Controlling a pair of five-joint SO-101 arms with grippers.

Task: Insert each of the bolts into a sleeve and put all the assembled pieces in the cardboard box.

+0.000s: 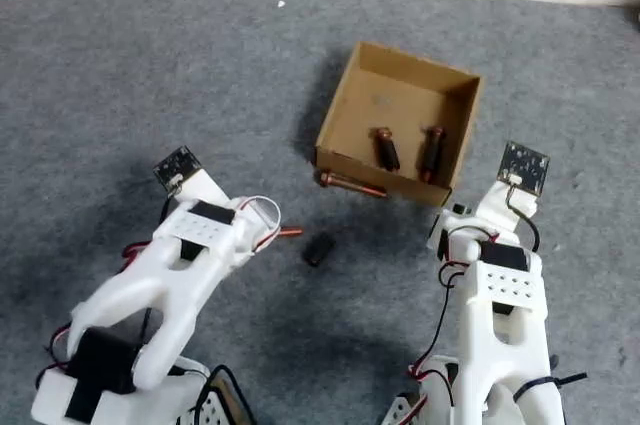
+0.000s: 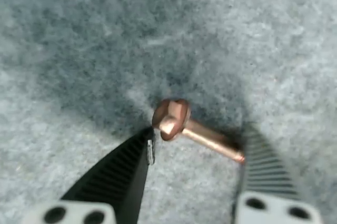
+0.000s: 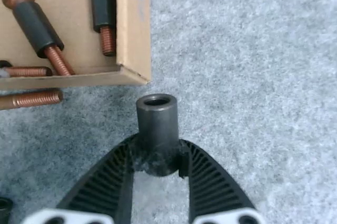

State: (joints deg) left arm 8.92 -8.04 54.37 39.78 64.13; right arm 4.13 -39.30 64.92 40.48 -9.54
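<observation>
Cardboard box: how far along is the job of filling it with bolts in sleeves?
At least two sleeved bolts already lie in the cardboard box. In hand: the right gripper holds a sleeve; the left gripper is at a bolt. Left: a bare bolt beside the box and a loose sleeve.

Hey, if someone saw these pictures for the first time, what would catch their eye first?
Probably the black sleeve clamped in the right gripper's jaws, just outside the cardboard box. Next, the copper bolt at the left gripper over the grey carpet, and the two assembled pieces already lying in the box.
</observation>
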